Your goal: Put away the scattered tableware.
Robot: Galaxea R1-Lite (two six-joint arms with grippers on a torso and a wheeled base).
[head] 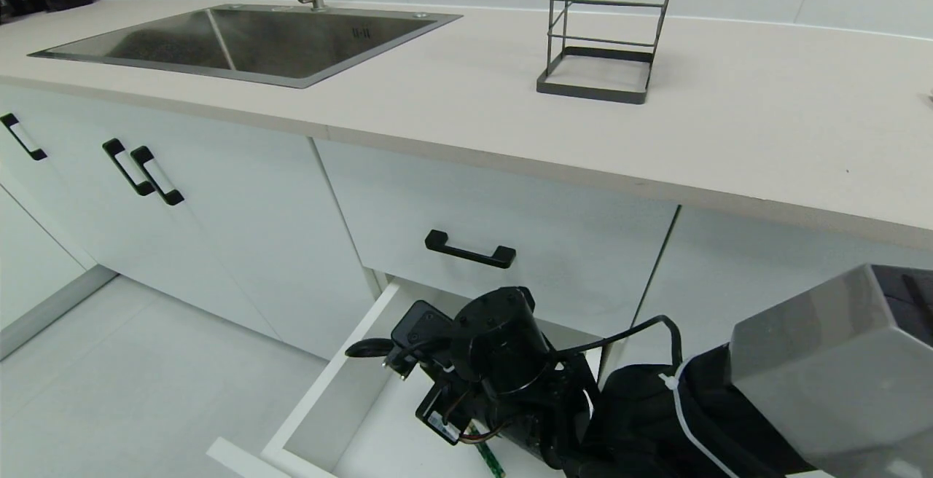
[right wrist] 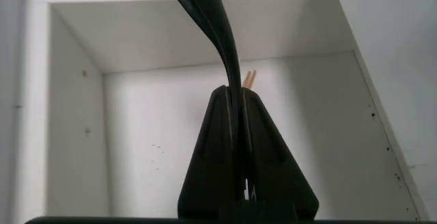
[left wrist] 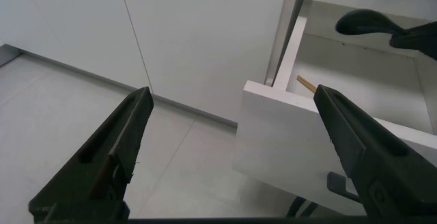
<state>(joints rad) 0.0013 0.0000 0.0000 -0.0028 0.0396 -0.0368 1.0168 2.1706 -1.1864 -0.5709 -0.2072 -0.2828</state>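
The right gripper (right wrist: 235,98) is closed narrow on the thin handle of a black spoon (right wrist: 217,26). In the head view the spoon hangs at the lower middle of the frame, its bowl above the open drawer (head: 328,383). Two wooden chopstick tips (right wrist: 249,78) lie inside the drawer, just behind the spoon. The left gripper (left wrist: 232,94) stands wide apart and holds nothing, outside the drawer front.

I judge the spoon to be light, stiff and smooth, probably plastic, so it may turn or slip between the pads. The handle is the right place to hold it, gripped on its flat sides. It does not look fragile, so a low release into the drawer should be safe.
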